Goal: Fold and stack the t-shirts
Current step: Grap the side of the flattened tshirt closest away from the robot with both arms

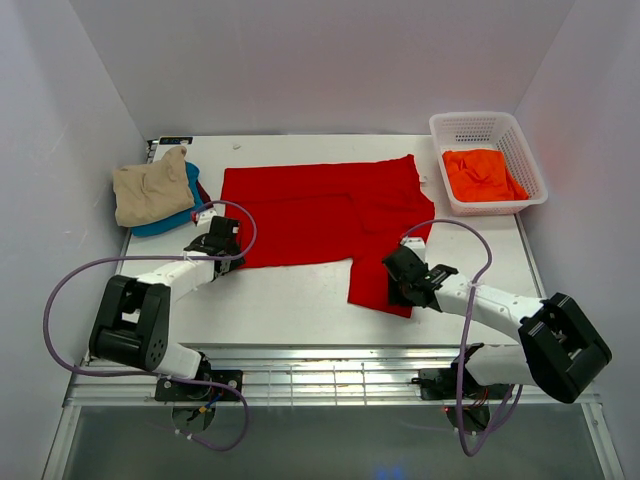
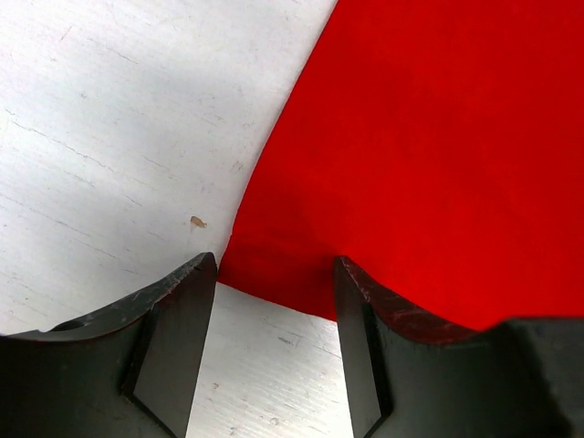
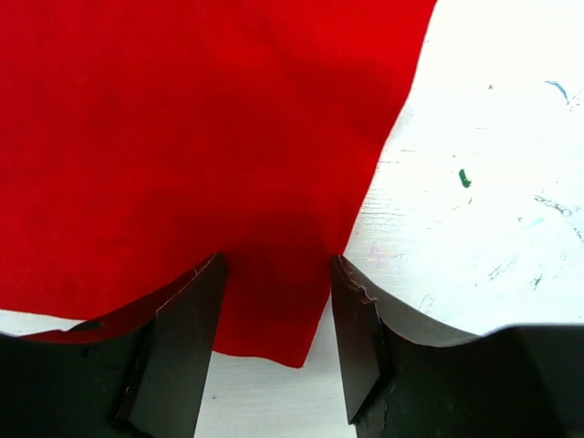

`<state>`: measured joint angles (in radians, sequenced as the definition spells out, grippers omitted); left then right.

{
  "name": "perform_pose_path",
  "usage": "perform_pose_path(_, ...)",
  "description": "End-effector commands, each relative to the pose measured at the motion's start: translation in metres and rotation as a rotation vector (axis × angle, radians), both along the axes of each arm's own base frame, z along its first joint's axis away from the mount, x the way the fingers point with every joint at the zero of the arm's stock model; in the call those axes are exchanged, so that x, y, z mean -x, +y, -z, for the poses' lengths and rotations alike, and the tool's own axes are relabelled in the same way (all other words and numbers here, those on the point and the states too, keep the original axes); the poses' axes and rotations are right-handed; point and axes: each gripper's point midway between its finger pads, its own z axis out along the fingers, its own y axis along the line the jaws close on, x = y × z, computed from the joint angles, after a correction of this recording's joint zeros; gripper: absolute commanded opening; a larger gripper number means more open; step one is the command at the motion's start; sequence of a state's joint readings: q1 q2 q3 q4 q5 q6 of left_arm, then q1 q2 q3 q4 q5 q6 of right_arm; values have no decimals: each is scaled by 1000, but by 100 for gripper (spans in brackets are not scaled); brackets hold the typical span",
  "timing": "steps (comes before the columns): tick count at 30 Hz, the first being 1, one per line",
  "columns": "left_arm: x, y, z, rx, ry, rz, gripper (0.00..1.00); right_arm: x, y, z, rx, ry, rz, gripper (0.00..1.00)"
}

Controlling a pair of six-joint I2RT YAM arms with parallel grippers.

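Found bright red t-shirt (image 1: pixel 320 215) spread flat across middle of bench (image 1: pixel 290 300), with one flap reaching toward near edge on right side. Found left claw (image 1: pixel 222 240) lowered at near left corner of that shirt, jaws apart, hem corner lying flat between fingers (image 2: pixel 173 328), not clamped. Found right claw (image 1: pixel 402 277) lowered at near right corner of flap, jaws likewise apart, cloth edge lying flat between fingers (image 3: pixel 360 338), not clamped. Noted tan t-shirt (image 1: pixel 150 190) piled on teal blue t-shirt (image 1: pixel 175 222) at far left corner, with sliver of dark red t-shirt (image 1: pixel 203 192) showing beside them. Noted orange t-shirt (image 1: pixel 482 175) crumpled inside white lattice basket (image 1: pixel 488 122) at far right corner, well apart from both claws.
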<state>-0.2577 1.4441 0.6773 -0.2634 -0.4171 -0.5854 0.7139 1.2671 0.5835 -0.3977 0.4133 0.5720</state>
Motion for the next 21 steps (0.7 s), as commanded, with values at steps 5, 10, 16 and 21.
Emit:
perform_pose_path(5,2,3,4,-15,13,-14,64,14,0,13,19,36,22,56)
perform_pose_path(10,3,5,3,-27,15,-22,61,21,-4,21,39,61,32,56)
perform_pose_path(16,3,8,8,-50,40,-31,47,35,-6,36,42,108,27,52)
perform_pose_path(21,2,10,11,-67,54,-32,26,39,-6,43,57,128,21,17)
